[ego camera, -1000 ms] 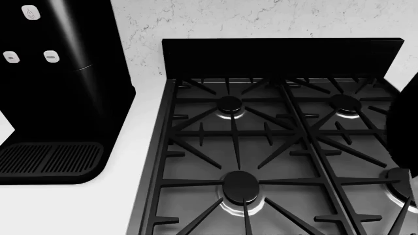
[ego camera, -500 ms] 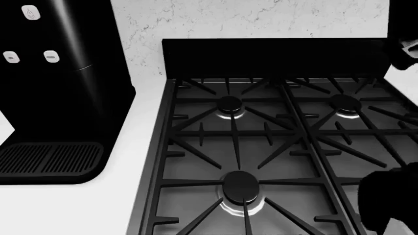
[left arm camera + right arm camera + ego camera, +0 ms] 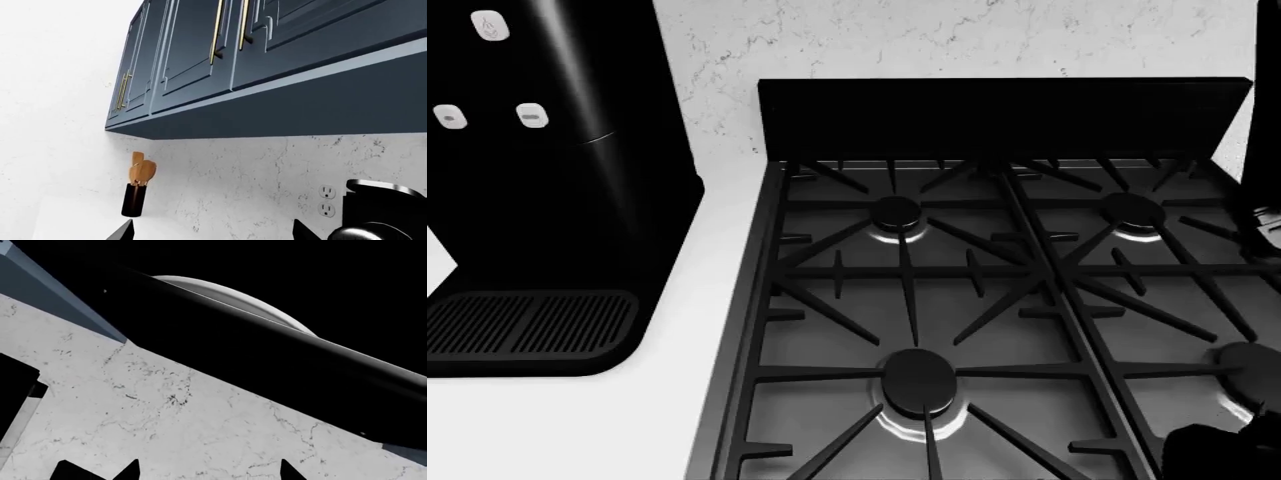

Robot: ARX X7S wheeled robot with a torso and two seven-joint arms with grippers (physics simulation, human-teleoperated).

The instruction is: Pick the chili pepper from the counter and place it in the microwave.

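The chili pepper is out of view in every frame, but the microwave shows overhead in the right wrist view. The white counter [image 3: 587, 420] shows in the head view to the left of the black gas stove [image 3: 961, 300]. My left gripper [image 3: 212, 234] is open and empty; only its two fingertips [image 3: 123, 232] show, spread wide and facing a marbled wall. My right gripper [image 3: 208, 472] is also open and empty, its fingertips [image 3: 130, 471] wide apart before the same kind of wall. Dark parts of my right arm [image 3: 1221, 455] show at the head view's right edge.
A black coffee machine [image 3: 547, 180] stands on the counter left of the stove. The left wrist view shows blue upper cabinets [image 3: 267, 60], a black holder with wooden spoons [image 3: 137, 190], a wall outlet [image 3: 326, 200] and a black rounded appliance [image 3: 380, 210].
The dark right arm at the head view's right edge has shifted: its lower part has sunk toward the bottom right corner and now covers less of the stove. Nothing else moved.
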